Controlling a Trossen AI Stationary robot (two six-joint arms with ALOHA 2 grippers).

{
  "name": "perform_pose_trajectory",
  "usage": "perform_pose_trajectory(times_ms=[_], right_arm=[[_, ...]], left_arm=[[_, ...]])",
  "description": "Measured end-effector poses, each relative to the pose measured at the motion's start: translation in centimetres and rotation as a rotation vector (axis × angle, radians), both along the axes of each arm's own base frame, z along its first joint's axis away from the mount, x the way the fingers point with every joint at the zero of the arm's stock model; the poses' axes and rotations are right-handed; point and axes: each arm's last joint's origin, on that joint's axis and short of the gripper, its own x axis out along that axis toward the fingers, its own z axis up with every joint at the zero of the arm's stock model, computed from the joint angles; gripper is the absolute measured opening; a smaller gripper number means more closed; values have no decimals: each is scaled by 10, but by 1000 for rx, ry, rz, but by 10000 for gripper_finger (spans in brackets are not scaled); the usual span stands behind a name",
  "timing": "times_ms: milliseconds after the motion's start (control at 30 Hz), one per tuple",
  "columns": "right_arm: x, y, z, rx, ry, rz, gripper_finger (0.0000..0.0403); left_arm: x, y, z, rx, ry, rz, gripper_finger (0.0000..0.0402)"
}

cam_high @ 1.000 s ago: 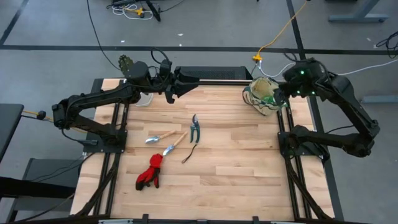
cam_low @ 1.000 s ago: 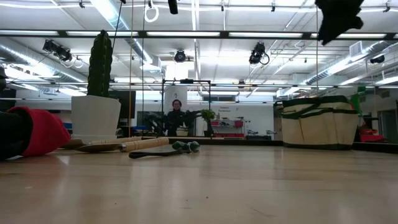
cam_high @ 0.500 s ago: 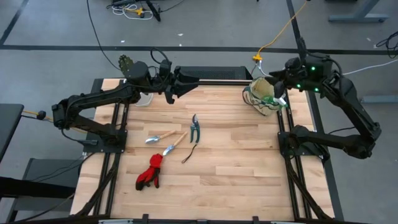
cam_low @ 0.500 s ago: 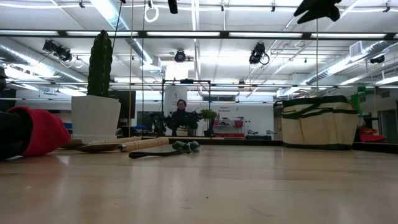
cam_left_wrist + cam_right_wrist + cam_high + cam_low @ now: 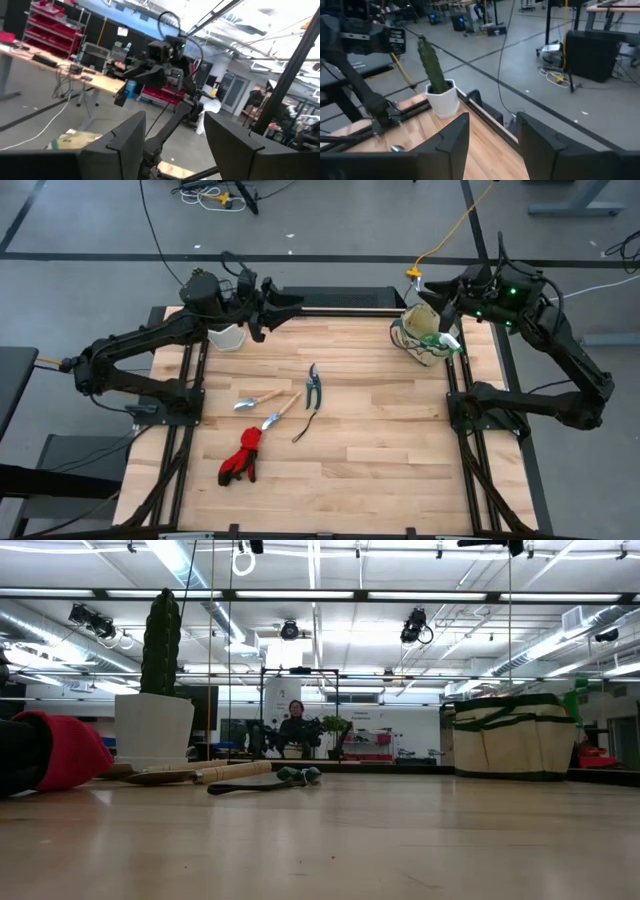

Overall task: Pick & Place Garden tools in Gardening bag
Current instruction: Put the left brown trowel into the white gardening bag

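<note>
**Both arms raised at the counter's far edge, tools lying in the middle**

Taking the gardening bag (image 5: 424, 335) at the counter's (image 5: 380, 450) far right corner as landmark: nearest the camera side and well to the bag's left lie the red gloves (image 5: 241, 457). Beyond them, toward the bag, rest two wooden-handled trowels (image 5: 268, 405), a thin dark cord (image 5: 306, 426) and the pruning shears (image 5: 314, 384), all apart from the bag. A green item shows inside the bag. At the far left corner, opposite the bag, stands the cactus pot (image 5: 226, 336). The left gripper (image 5: 291, 301) hovers beside that pot, fingers spread, empty. The right gripper (image 5: 434, 288) hangs high above the bag, fingers spread, empty.
</note>
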Motion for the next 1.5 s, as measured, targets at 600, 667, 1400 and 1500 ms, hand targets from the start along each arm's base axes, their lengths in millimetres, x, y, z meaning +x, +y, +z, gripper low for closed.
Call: perform_pose_trajectory(times_ms=[600, 667, 1400, 1500], right_arm=[[32, 20, 5, -59, -46, 229, 162], [35, 23, 7, -77, -70, 236, 162], [74, 56, -32, -145, -162, 223, 162], [83, 59, -51, -114, -209, 237, 162]], left_arm=[[-21, -4, 4, 14, 54, 25, 209], [-21, -4, 4, 14, 54, 25, 209], [-24, -5, 2, 63, 89, 43, 209], [-28, -7, 3, 69, 110, 50, 209]])
